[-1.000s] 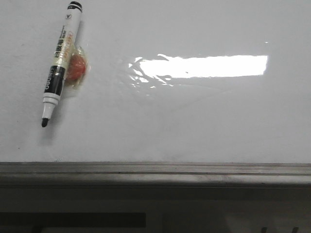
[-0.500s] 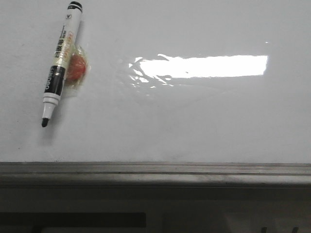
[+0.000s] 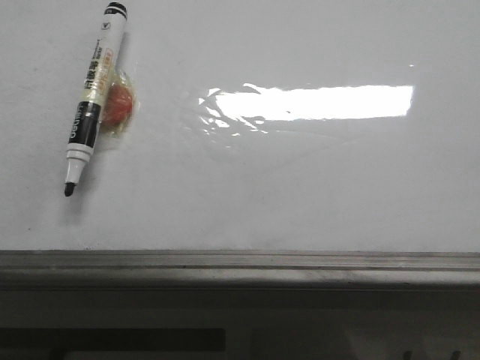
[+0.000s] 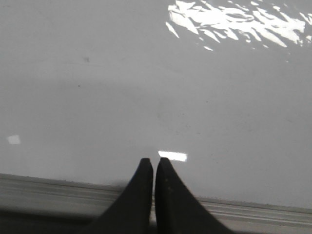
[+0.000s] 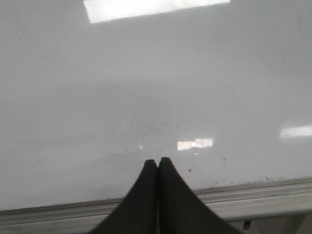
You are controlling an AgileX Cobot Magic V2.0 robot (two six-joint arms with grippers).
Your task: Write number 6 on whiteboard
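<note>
The whiteboard (image 3: pixel 300 187) fills the front view, glossy white, with a grey metal rail (image 3: pixel 240 266) along its near edge. A black-and-white marker pen (image 3: pixel 91 105) lies uncapped at its far left, tip toward the rail, beside a small orange lump (image 3: pixel 118 106). No number 6 shows on the board. Neither gripper appears in the front view. In the left wrist view my left gripper (image 4: pixel 153 161) is shut and empty over the rail (image 4: pixel 243 212). In the right wrist view my right gripper (image 5: pixel 157 160) is shut and empty above the board's edge (image 5: pixel 253 195).
A bright light reflection (image 3: pixel 311 103) glares across the middle of the board. Below the rail a dark strip of the table front (image 3: pixel 240 330) shows. Small dark specks (image 5: pixel 146 129) dot the board near the right gripper.
</note>
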